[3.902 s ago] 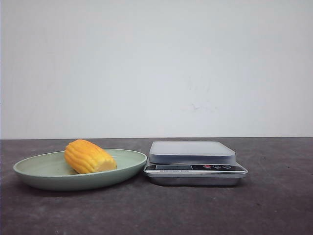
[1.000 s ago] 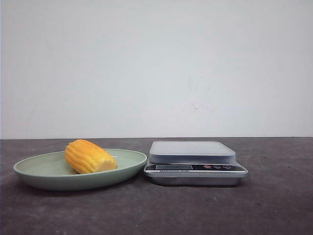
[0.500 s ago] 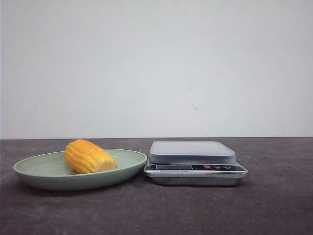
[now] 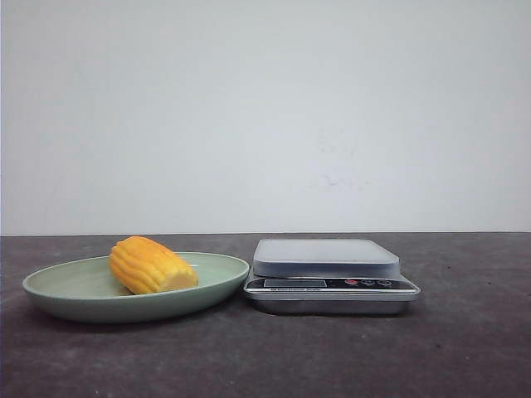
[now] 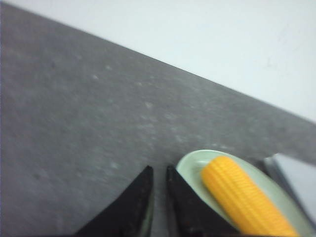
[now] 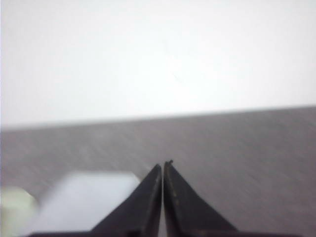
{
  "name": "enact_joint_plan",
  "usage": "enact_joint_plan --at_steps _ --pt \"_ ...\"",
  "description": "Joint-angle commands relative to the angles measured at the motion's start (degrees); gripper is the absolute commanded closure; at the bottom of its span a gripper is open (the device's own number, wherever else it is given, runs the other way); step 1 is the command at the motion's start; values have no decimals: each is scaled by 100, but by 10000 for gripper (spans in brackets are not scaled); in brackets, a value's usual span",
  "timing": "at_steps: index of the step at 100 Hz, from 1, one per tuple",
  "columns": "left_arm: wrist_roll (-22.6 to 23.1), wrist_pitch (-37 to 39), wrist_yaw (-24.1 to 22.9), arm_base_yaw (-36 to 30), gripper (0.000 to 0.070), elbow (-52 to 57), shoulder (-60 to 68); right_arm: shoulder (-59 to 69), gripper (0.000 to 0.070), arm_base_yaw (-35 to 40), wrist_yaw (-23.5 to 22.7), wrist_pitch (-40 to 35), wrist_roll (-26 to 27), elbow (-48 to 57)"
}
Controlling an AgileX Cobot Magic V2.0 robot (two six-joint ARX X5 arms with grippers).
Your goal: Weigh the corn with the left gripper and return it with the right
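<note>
So nothing shifts: the corn stays on the plate, scale at three o'clock; left gripper and right gripper nearly closed, empty; weighing unstarted.

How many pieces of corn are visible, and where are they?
1. The corn lies on the green plate, left of the scale. No other piece shows.

The front view looks low and level across the bench toward the wall. Both wrist views look obliquely down from nearer; all share the scale.
</note>
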Motion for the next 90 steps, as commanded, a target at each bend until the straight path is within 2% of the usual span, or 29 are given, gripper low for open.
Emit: enact_joint_plan --at_steps 1,6,12,24,34,48,66,75,83,90 --pt "-979 114 240 7 696 195 -7 -9 700 20 -188 341 1069 26" --pt "-1222 116 514 7 696 299 -7 -9 700 17 -334 306 1322 149" --pt "-1274 116 883 7 695 476 -7 -9 700 20 -516 -26 1405 431" --pt "-1163 20 1386 7 694 909 4 9 700 20 -511 -1440 1268 1364" --pt "-885 -433 1421 7 693 1486 122 332 700 17 -345 -2505 737 2229" --pt "-374 -1071 1340 7 691 2581 951 1163 700 17 -369 -3246 223 3342" --pt "61 -970 1434 -13 691 3965 2892 2374 700 17 -356 -3517 17 4636" --pt "61 -990 1589 -63 691 4610 3685 2879 700 20 -374 -3488 -133 5139" --pt "79 -1307 1620 -155 691 5222 4153 3209 700 20 -409 -3558 -286 5528" --pt "280 -1823 1572 -249 691 5786 4439 3418 700 20 -557 -3663 -372 5821"
